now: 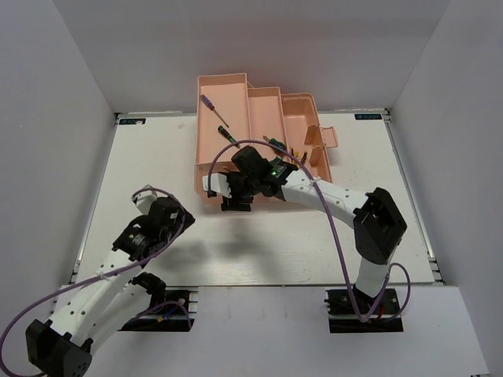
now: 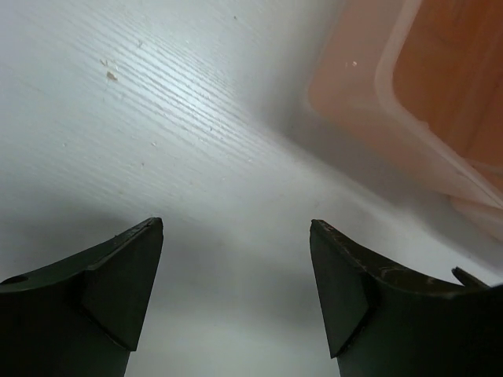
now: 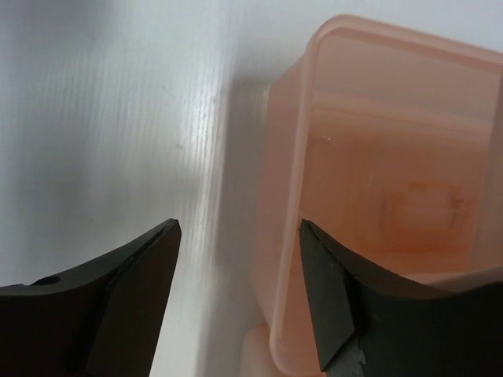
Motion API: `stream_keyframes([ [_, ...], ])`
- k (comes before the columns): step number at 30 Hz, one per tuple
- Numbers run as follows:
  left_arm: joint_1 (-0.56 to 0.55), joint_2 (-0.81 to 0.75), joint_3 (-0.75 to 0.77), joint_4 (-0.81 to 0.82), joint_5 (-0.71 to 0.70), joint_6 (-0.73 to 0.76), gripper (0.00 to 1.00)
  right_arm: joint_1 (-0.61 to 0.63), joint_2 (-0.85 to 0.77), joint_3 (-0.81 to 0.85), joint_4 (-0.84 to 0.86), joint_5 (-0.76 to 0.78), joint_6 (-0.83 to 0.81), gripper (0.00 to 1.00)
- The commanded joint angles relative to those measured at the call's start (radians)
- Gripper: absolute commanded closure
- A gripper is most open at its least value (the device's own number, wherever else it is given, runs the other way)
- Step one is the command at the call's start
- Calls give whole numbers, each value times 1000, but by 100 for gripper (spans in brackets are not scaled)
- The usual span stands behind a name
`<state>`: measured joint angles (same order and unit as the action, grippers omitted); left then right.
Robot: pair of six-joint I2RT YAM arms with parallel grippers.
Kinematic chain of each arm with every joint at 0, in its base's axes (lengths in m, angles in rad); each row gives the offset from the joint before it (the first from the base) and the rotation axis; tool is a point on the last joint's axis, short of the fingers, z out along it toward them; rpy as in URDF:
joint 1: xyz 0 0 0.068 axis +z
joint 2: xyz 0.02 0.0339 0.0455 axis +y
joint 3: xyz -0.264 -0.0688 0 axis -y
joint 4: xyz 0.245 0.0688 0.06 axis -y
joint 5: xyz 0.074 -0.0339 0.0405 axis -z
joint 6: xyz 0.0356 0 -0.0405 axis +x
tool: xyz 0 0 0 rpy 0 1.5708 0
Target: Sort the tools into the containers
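Salmon-pink translucent plastic forms the toolbox [image 1: 265, 118], a stepped row of three rectangular trays with rounded rims. Two thin screwdrivers lie in its left tray [image 1: 209, 149]: one blue-red-handled screwdriver [image 1: 213, 109] and one black-green-handled screwdriver [image 1: 229, 136]. Further tools beside the right arm are too hidden to count. The right gripper [image 3: 240, 228] hangs spread and empty over the toolbox's near corner. The left gripper [image 2: 236, 224] is spread and empty above the finely ribbed white table [image 2: 157, 118].

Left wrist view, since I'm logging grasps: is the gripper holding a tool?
No, the left gripper stands open, with only the table showing between its fingers.
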<state>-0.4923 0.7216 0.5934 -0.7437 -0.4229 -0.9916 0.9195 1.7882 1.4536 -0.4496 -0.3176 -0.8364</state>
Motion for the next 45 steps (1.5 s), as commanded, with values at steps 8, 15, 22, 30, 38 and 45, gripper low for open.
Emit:
stream_keyframes([
  [8, 1, 27, -93, 121, 171, -120, 12, 55, 118, 73, 166, 198, 27, 38],
  [15, 1, 24, -182, 268, 263, -102, 48, 51, 174, 71, 229, 235, -6, 59],
  [22, 1, 15, -271, 444, 357, 4, 65, 55, 165, 94, 190, 229, -26, 100],
  [30, 1, 143, -412, 858, 493, 96, 32, 51, 82, 181, 101, 210, 14, 100],
  [38, 1, 315, -405, 1011, 504, 145, 78, 44, 5, 297, 17, 221, 89, 100],
  [45, 20, 331, -396, 982, 426, 94, 87, 36, -36, 332, -9, 241, 134, 100],
])
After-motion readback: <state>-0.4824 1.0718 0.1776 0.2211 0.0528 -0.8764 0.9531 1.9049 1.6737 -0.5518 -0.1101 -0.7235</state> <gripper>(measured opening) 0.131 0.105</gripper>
